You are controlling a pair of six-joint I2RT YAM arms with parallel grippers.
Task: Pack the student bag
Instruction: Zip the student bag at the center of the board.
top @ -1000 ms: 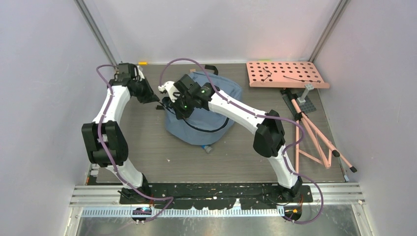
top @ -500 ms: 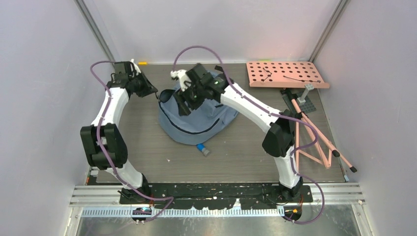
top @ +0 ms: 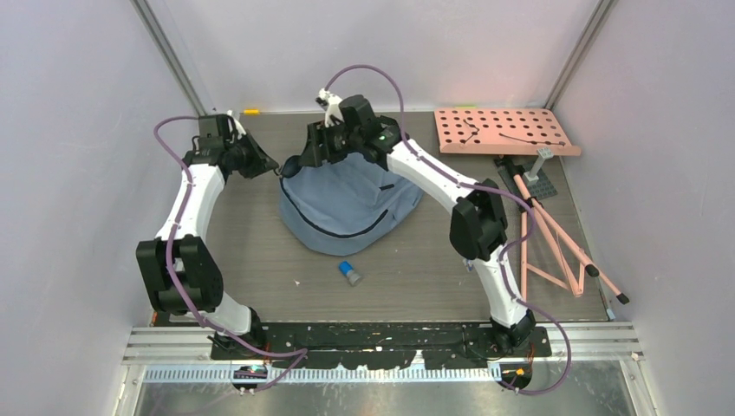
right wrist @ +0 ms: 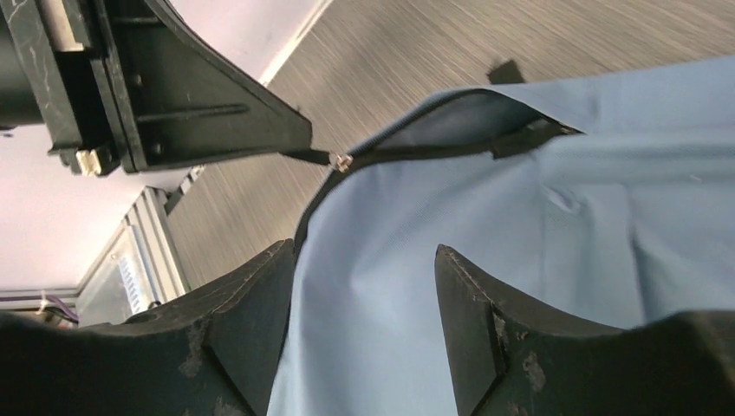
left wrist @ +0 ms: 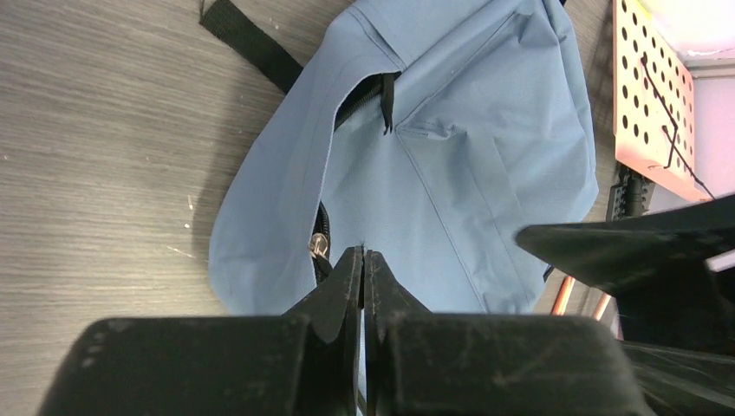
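Observation:
The student bag (top: 347,204) lies flat in the middle of the table, grey-blue, with a dark zipper line curving across its front. Its top zipper gapes partly open (left wrist: 347,100). My left gripper (top: 276,169) (left wrist: 364,253) is shut at the bag's left edge, pinching the zipper pull; the metal slider (right wrist: 342,160) shows just off its tip (right wrist: 299,147). My right gripper (top: 305,159) (right wrist: 364,251) hovers open just above the bag's fabric (right wrist: 520,243) close to the left one, with nothing between its fingers. One of its dark fingers (left wrist: 624,251) shows in the left wrist view.
A small blue-capped object (top: 350,273) lies on the table in front of the bag. A pink pegboard (top: 507,130) sits at the far right, with a pink folding stand (top: 550,234) below it. A black strap (left wrist: 251,43) trails from the bag's far side.
My right gripper has opened and swung up and toward the far edge. The bag has stayed about where it was, and the blue-capped object has shifted slightly toward the near side. The left gripper stays shut and has drawn slightly farther back.

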